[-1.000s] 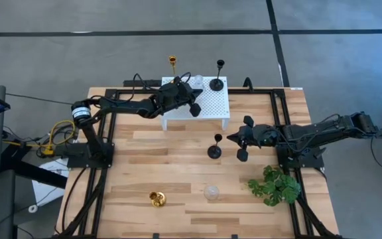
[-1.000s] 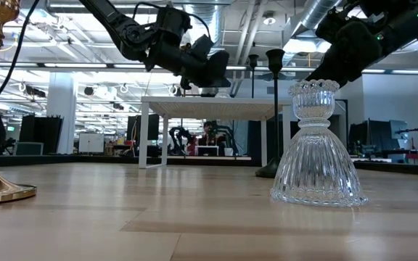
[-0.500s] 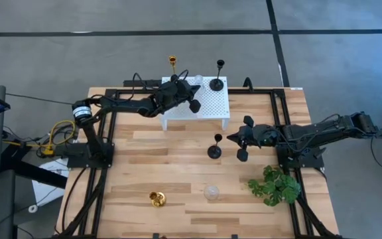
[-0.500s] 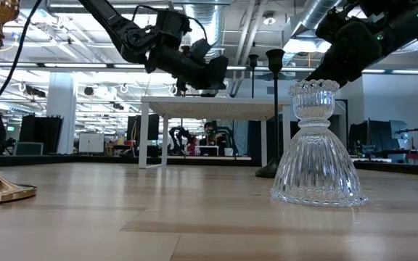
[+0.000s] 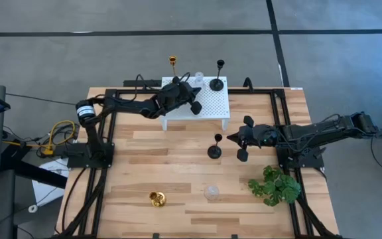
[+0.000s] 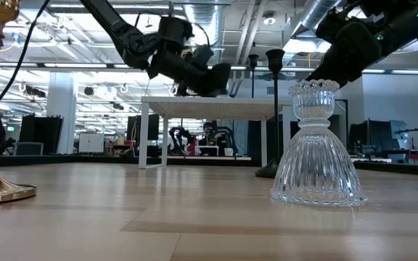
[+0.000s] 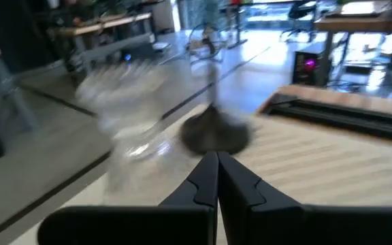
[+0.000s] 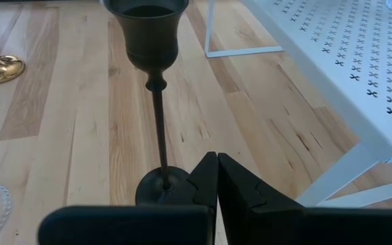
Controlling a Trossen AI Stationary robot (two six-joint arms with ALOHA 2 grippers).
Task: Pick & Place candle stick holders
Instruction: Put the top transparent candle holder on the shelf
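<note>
1. left gripper: fingers pressed together, holding nothing, over the white perforated metal platform at the table's far edge. blurred ahead of it in the left wrist view: a clear glass holder and the round black base of another holder.
2. right gripper: fingers closed tip to tip, empty, just beside a tall thin-stemmed black candle stick holder with a cup top and round base, standing upright on the wooden slat table near its middle.
3. on the platform: a tall shiny gold holder at the far left corner, the clear glass one in the middle, a tall black holder near the right corner.
4. near edge of the table: a tall gold holder and a squat ribbed clear glass holder with a bell-shaped base, well apart.
5. green leafy plant sits on the table's right side, near the right arm.
</note>
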